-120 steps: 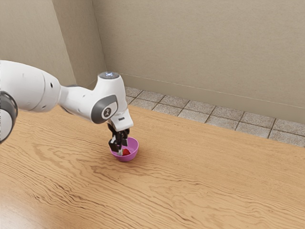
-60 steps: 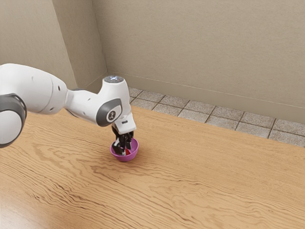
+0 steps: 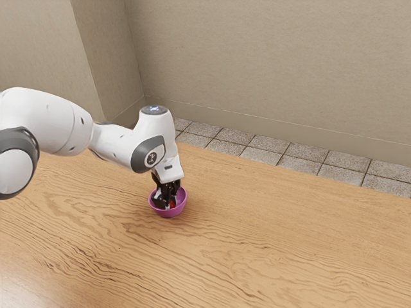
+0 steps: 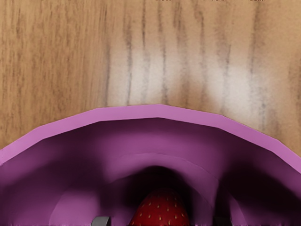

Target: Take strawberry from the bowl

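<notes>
One broad, flat tabletop of grained, light-brown wood stretches out under the white robot arm with dark grey joints, its edge beside the grey tiled floor well apart from the round, pink-purple bowl with a thin rim. Within that rim the black two-finger gripper points down, with bare wood outside the wall but only close room inside. Between its wide-set fingers lies the red, seed-dotted strawberry, in the bowl, a gap showing on either side.
</notes>
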Available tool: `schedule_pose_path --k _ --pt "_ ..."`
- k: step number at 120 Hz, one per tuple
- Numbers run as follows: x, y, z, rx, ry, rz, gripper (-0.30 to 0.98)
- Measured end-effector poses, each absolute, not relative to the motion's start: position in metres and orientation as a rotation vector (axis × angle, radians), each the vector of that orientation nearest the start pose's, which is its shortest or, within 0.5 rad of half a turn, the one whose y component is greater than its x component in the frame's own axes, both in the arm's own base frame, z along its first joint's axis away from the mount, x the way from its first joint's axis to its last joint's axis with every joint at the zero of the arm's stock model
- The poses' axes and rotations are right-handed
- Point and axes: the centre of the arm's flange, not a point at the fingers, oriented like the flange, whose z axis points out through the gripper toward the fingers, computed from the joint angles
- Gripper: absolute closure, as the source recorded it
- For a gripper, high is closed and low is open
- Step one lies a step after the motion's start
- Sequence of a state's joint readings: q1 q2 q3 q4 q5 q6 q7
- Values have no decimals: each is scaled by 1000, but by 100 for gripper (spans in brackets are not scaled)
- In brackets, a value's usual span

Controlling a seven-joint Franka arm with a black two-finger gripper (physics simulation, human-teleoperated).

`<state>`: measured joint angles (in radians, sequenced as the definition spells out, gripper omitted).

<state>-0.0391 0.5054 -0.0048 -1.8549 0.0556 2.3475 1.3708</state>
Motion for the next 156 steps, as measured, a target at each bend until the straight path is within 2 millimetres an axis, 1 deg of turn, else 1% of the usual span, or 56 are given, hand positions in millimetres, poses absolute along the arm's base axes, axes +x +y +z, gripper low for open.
schedule_pose_path --k 25,33,39,43,47,52,57,60,64,68,73,80,84,88,92,102,112,120,124,128,131,132,134,136,137,139,142,145,147,150,153,156 --pt "642 -27 252 -2317 2071 38 56" --pt "642 -27 257 -2310 2068 28 58" --pt "642 -28 270 -2298 2063 7 59" --pt "641 -31 286 -2283 2059 -19 59" --pt "639 -37 308 -2262 2055 -51 60" --pt "636 -50 339 -2224 2060 -97 61" --pt "634 -73 363 -2178 2083 -140 61" --pt "633 -89 372 -2150 2104 -162 62" --pt "632 -116 383 -2110 2143 -196 62" --pt "630 -146 387 -2071 2189 -222 62" --pt "628 -187 388 -2018 2255 -251 62" --pt "627 -244 375 -1952 2343 -268 61" --pt "626 -266 363 -1934 2378 -264 61" --pt "625 -280 349 -1929 2405 -251 61" --pt "624 -287 340 -1929 2418 -242 59" --pt "623 -293 332 -1935 2426 -227 41" --pt "623 -293 331 -1946 2421 -220 28" --pt "623 -293 331 -1956 2414 -219 20" --pt "623 -291 336 -1968 2401 -225 17" --pt "621 -285 351 -2005 2362 -239 15" --pt "614 -279 376 -2047 2318 -241 13" --pt "611 -276 386 -2065 2300 -240 13" --pt "604 -266 415 -2112 2246 -240 12" --pt "597 -250 446 -2167 2180 -244 11" --pt "594 -239 464 -2196 2138 -252 11" --pt "591 -210 499 -2261 2039 -270 10" --pt "591 -159 547 -2365 1865 -307 9" --pt "593 -102 582 -2473 1679 -327 8" --pt "593 -63 597 -2546 1554 -325 7" --pt "589 -4 610 -2648 1367 -307 6" --pt "581 54 618 -2741 1176 -280 6" --pt "568 112 622 -2816 983 -243 5"
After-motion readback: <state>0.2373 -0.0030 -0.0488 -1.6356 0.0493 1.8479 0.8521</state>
